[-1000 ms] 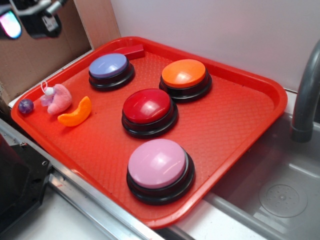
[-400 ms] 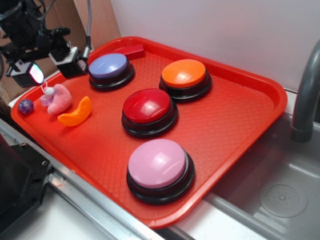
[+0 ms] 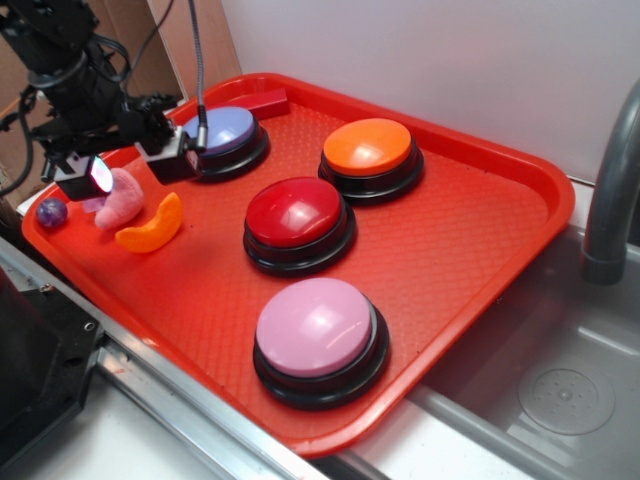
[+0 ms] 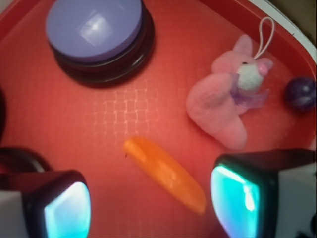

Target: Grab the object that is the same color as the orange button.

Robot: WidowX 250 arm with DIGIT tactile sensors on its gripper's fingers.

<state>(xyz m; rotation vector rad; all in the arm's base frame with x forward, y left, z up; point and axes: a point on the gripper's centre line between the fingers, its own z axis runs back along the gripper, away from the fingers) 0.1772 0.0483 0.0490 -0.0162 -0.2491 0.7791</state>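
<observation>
- We see the gripper (image 3: 128,168) hanging above the left end of the red tray (image 3: 480,250), its two fingers spread wide apart and holding nothing.
- From the wrist camera, the fingertips (image 4: 250,198) carry glowing teal pads, one at each lower corner of the view, with the orange wedge between them.
- The orange wedge (image 4: 166,173) lies flat on the tray in the gap between the fingers, nearer the right-hand pad in that view; we see no contact with either finger.
- In the exterior view the orange wedge (image 3: 150,226) sits near the tray's left edge, just beside the pink plush toy (image 3: 118,198), and the gripper is above both.
- A small purple ball (image 3: 52,211) rests in the tray's left corner, just beyond the plush toy.
- The orange button (image 3: 368,150) stands toward the tray's far edge, well apart from the wedge.
- The blue button (image 3: 225,135) is by the far-left corner, partly behind one finger; the red button (image 3: 296,218) holds the middle, and the pink button (image 3: 318,332) stands by the near edge.
</observation>
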